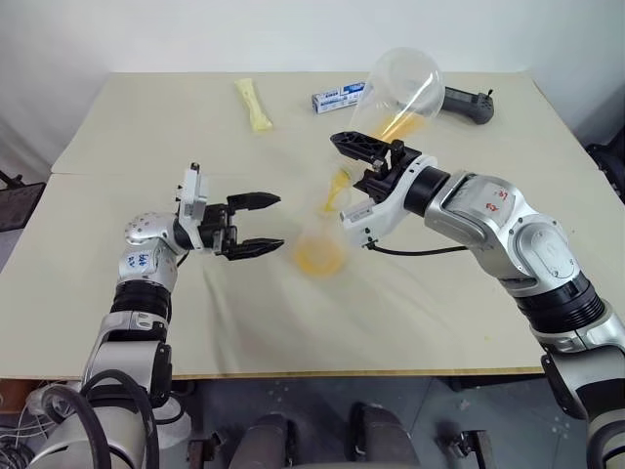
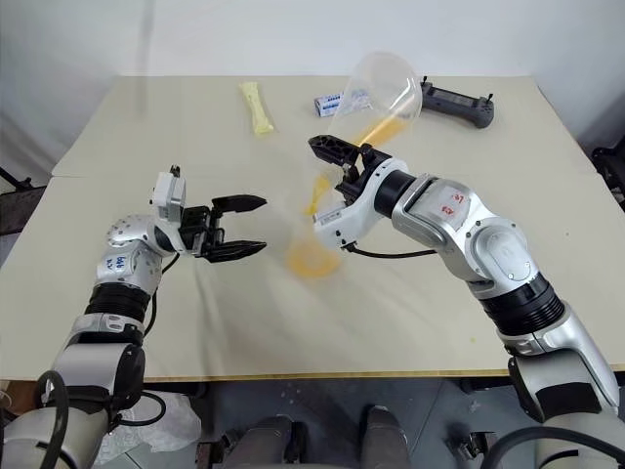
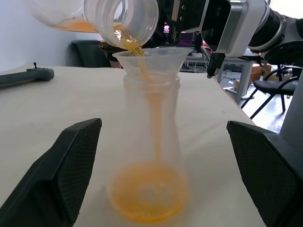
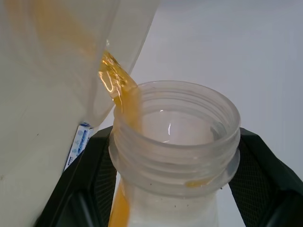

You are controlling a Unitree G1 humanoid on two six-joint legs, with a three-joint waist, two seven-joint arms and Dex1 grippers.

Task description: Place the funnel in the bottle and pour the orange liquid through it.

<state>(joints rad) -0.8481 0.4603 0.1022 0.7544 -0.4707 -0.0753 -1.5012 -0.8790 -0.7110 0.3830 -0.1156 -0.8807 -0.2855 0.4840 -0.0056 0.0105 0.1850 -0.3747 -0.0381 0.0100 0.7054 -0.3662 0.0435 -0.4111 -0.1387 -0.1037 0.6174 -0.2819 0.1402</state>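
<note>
Left wrist view is showing the pour under way: the orange liquid (image 3: 142, 66) is running in a thin stream from the tipped container (image 1: 402, 86) into the funnel (image 3: 152, 56), which is already sitting in the neck of the bottle (image 3: 150, 156). A shallow orange pool is gathering on the bottle's base, while some liquid is remaining in the container (how much is hard to judge through the clear wall). So the funnel step looks done, and the pouring seems partway through; what is left is emptying the rest and setting the container down.

From the head views, the bottle is standing on the table (image 1: 117, 127) between the two arms. The right gripper (image 1: 376, 161) is clamping the container near its threaded mouth, tilted over the funnel. The left gripper (image 1: 266, 224) is hovering just beside the bottle, fingers spread wide and touching nothing.
</note>
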